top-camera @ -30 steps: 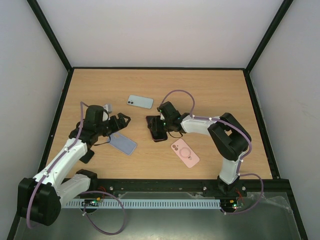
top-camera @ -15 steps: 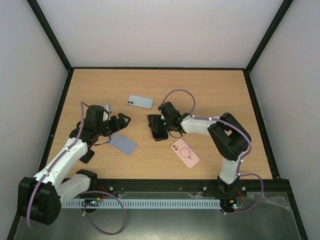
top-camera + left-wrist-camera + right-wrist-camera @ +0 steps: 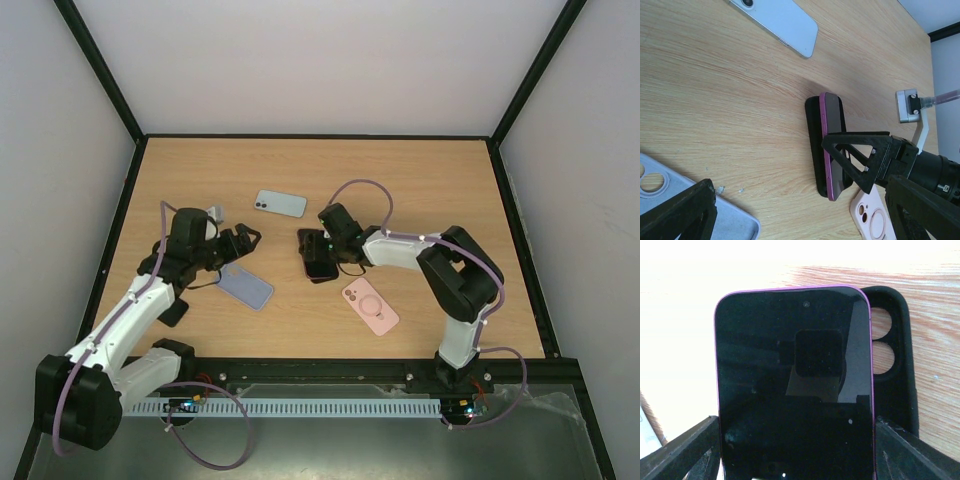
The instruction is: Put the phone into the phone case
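Note:
My right gripper [image 3: 322,255] is opening around a purple phone [image 3: 795,385], its fingers at the long edges, with the dark screen toward the wrist camera. The phone sits over a black phone case [image 3: 892,365] on the table, shifted to one side so the case's camera holes and one edge show. In the left wrist view the phone [image 3: 832,150] leans with its purple edge on the black case [image 3: 812,135]. My left gripper [image 3: 243,243] is open and empty, above and beside a lavender case [image 3: 246,287].
A light blue phone [image 3: 280,204] lies face down behind the two grippers. A pink case [image 3: 370,305] lies near the front, right of the black case. The lavender case also shows in the left wrist view [image 3: 695,220].
My right gripper has shifted slightly to the right with the phone, over the black case. The left arm has hardly moved.

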Tool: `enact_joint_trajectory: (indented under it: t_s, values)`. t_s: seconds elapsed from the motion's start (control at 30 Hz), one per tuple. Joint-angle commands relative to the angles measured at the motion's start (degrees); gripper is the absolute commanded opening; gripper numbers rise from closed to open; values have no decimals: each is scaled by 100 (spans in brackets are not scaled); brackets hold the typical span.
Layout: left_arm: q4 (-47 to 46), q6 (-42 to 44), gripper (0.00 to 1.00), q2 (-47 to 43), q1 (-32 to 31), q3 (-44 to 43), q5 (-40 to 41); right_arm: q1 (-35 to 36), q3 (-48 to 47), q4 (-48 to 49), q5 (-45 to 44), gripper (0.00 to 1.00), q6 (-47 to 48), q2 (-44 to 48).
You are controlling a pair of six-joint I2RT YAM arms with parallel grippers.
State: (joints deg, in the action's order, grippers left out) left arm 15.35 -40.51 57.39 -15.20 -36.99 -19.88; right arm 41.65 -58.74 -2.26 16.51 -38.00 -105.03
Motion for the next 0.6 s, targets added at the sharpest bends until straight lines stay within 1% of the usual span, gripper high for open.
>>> enact_joint_trajectory:
  t_s: [0.0,0.1,0.27,0.33,0.47,0.57]
  values:
    - [142,48,91,-39,-27,-188,72,-14,71,-229,-35,77,-200,261]
    - [175,56,91,-29,-27,-210,66,-11,61,-263,-42,80,-215,302]
    - [212,72,91,-26,-37,-267,85,-13,45,-329,-65,81,-167,280]
    - [214,87,91,-29,-42,-272,97,-14,35,-372,-77,77,-121,302]
    - [147,65,89,40,-83,-205,97,-35,22,-499,-251,66,68,495]
    - [23,32,87,194,-165,-153,26,-118,85,-512,-312,61,142,620]
